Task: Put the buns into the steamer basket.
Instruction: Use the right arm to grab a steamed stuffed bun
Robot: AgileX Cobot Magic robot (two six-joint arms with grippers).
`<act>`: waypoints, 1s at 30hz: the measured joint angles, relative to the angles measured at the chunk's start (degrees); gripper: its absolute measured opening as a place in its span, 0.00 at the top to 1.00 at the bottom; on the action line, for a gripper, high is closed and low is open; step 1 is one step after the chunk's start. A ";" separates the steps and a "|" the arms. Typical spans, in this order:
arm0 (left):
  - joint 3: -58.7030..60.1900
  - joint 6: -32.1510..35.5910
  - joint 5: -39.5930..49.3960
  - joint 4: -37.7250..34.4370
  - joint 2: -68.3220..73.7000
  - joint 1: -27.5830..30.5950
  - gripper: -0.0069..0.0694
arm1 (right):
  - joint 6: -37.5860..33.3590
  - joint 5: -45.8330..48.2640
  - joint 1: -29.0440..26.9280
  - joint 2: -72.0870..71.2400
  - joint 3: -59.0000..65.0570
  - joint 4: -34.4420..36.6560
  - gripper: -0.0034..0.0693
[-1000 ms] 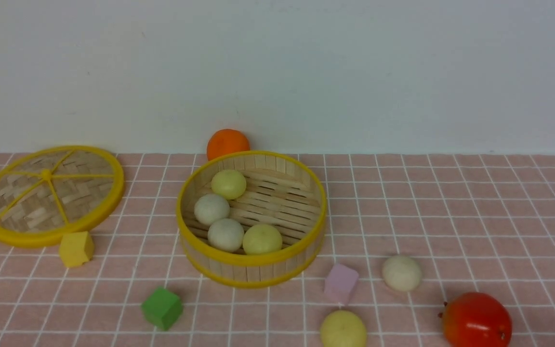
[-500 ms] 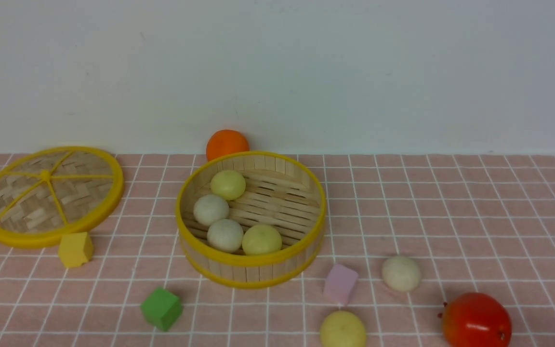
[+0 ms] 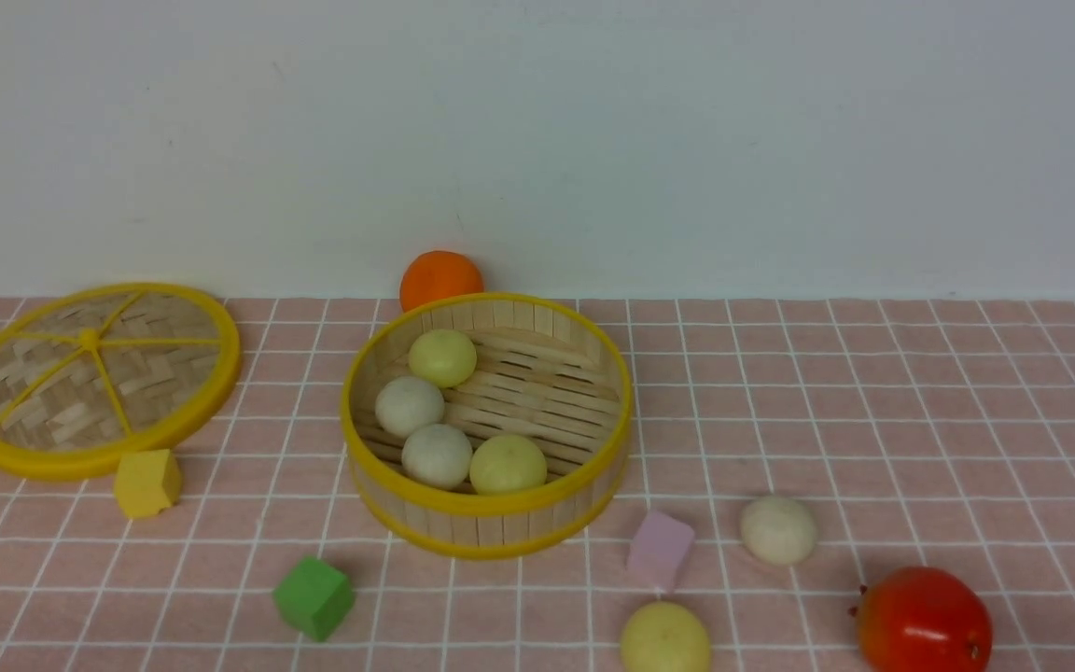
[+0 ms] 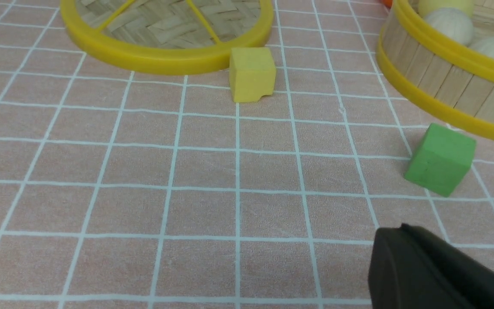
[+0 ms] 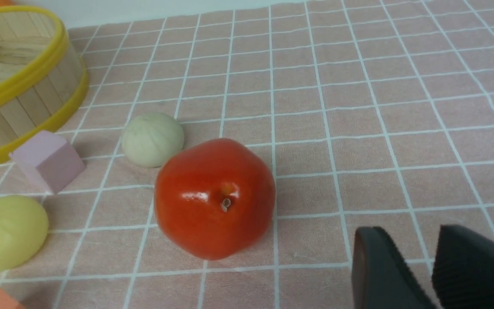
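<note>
round bamboo-slat steamer basket (image 3: 486,509): four buns (image 3: 438,455) in. off-white dome bun (image 3: 778,529) at its 4 o'clock, pale yellow bun (image 3: 664,639) at 5. right gripper (image 5: 418,242) apart, empty; left gripper (image 4: 405,251) together. i'd drop straight down, clear of glossy red fruit (image 3: 923,621).

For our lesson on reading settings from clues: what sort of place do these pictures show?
Probably a staged tabletop test bench, not a real kitchen: a pink checked tablecloth against a bare wall, a bamboo steamer basket holding buns, and a loose green cube.
</note>
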 joint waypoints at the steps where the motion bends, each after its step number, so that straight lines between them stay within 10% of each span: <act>1: 0.00 0.00 0.00 0.00 0.00 0.00 0.89 | 0.00 -0.75 0.00 0.00 0.13 -1.56 0.62; 13: 0.00 0.10 -0.06 -0.06 0.00 0.00 0.89 | 8.70 -33.09 0.00 0.00 0.47 2.97 0.62; 30: 0.00 0.10 -0.11 -0.06 0.00 0.00 0.89 | 13.26 5.98 0.00 40.54 -44.53 -0.05 0.62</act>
